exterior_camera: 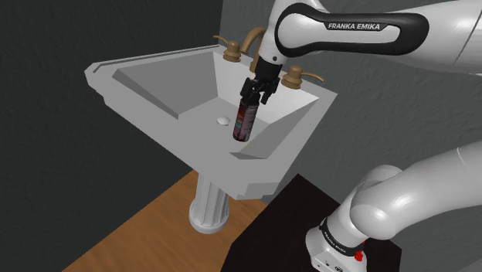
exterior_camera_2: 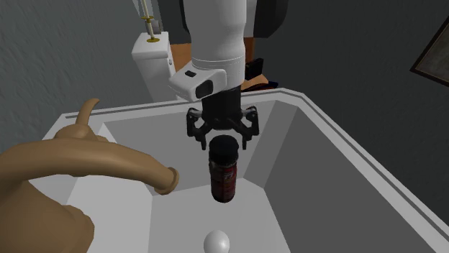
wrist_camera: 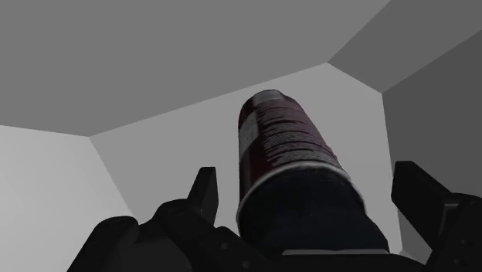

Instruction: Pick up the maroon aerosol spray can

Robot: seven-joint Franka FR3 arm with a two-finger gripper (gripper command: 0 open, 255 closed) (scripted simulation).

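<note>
The maroon spray can with a black cap stands nearly upright in the white sink basin, beyond the drain. In the shoulder view the can leans slightly, its base near the basin's near wall. My black gripper comes straight down over the cap, a finger on each side of it. In the wrist view the can runs away from the gripper between the fingers, with a narrow gap on both sides. The gripper is open and does not clasp the can.
A bronze faucet spout curves over the basin in the second exterior view's left foreground. Bronze tap handles sit on the sink's back ledge. The sink stands on a white pedestal over a wood floor. A white toilet stands behind the arm.
</note>
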